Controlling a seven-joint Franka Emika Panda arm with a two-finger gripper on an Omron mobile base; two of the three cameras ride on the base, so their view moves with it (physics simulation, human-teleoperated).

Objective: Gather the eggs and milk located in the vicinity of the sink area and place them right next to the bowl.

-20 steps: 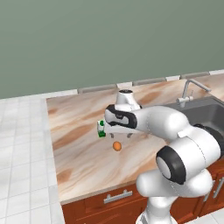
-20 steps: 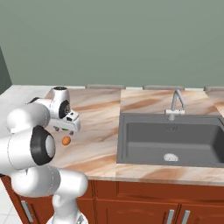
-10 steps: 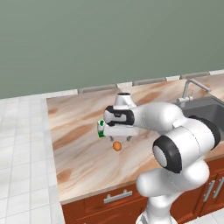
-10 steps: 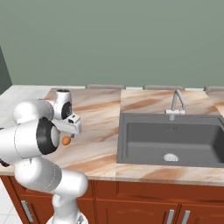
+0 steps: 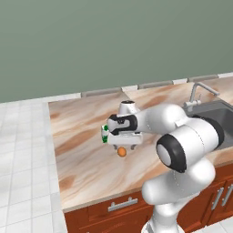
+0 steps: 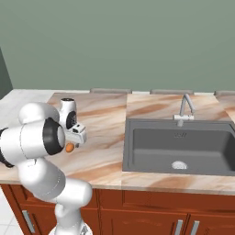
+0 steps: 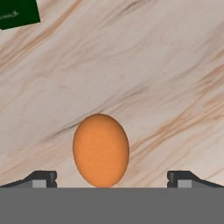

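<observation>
Our hand (image 7: pixel 112 177) is spread wide around the egg (image 7: pixel 101 150) at lower centre; the milk (image 7: pixel 17 13) at upper left shows no legible writing.

No lettering can be read; the small white carton with a green top (image 7: pixel 17 14), at eleven o'clock in the hand view, carries only an illegible pale mark.

A plain grey-green wall (image 5: pixel 113 41) stood behind a marbled beige-and-brown counter (image 5: pixel 82 159). Below the counter ran reddish-brown wooden cabinets (image 6: pixel 137 211) with silver bar handles (image 5: pixel 123 205). A white tiled surface (image 5: pixel 22 159) adjoined the counter's left end. Lighting was even and soft.
</observation>
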